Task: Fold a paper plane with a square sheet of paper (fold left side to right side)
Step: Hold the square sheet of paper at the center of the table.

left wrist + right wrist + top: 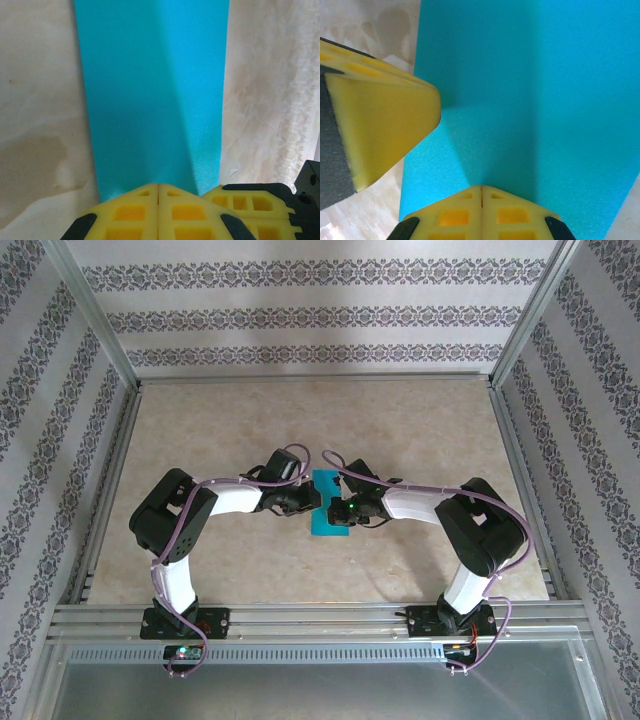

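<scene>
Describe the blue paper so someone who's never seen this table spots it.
On the beige table, look mid-table where the left gripper and right gripper meet. The paper lies at their tips: a narrow teal-blue strip, the only blue thing there.

Seen from my remote station: beyond the left pincer (310,502) and right pincer (334,510), a pale marbled tabletop (420,430) runs to a back wall (320,315) papered in grey floral stripes. Matching panels stand well out to either side of them, framed by aluminium posts (95,315). Behind the pincers, aluminium rails (320,618) edge the table. The light is soft and even, and I see a faint brownish stain (35,160) on the tabletop just beside the left pincer.
</scene>
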Action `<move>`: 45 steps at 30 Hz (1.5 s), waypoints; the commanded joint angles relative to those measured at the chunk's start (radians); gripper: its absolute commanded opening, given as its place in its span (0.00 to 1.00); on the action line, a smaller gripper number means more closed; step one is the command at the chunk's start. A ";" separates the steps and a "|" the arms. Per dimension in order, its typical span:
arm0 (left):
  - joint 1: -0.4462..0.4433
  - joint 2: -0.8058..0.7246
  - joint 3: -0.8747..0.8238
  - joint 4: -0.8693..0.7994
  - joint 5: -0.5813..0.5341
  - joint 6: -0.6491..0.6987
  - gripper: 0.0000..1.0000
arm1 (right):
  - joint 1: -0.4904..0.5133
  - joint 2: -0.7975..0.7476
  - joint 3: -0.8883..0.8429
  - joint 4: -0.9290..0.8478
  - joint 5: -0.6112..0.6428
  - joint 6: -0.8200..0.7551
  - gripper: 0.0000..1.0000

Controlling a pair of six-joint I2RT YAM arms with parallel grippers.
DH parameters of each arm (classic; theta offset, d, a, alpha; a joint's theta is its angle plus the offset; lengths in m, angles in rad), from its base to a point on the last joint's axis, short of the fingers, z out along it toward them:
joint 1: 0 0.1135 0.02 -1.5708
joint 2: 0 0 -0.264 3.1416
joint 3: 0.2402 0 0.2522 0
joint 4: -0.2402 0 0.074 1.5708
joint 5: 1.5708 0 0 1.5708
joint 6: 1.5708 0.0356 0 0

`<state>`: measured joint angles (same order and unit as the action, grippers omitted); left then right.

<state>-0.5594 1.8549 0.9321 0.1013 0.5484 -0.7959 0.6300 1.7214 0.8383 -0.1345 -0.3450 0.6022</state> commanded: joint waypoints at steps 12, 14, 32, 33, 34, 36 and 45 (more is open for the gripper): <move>-0.028 0.044 0.041 -0.131 -0.078 0.007 0.03 | -0.038 -0.039 0.067 -0.151 -0.057 0.017 0.00; -0.033 0.051 0.051 -0.143 -0.079 0.010 0.03 | -0.046 -0.058 0.075 -0.149 -0.071 0.021 0.00; -0.039 0.052 0.066 -0.152 -0.077 0.022 0.03 | -0.153 0.152 0.236 0.046 -0.206 0.042 0.00; -0.039 0.051 0.067 -0.153 -0.075 0.023 0.03 | -0.152 0.165 0.245 0.045 -0.209 0.041 0.00; -0.038 0.051 0.068 -0.152 -0.073 0.025 0.03 | -0.150 0.177 0.249 0.045 -0.207 0.039 0.00; -0.039 0.046 0.070 -0.148 -0.067 0.025 0.03 | -0.147 0.198 0.252 0.036 -0.196 0.035 0.00; -0.037 -0.031 0.090 -0.125 -0.024 0.030 0.04 | -0.141 0.239 0.212 -0.017 -0.093 0.036 0.00</move>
<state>-0.5827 1.8744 0.9905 0.0051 0.5014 -0.7898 0.4805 1.9369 1.0706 -0.1104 -0.5060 0.6323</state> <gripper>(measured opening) 0.054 0.060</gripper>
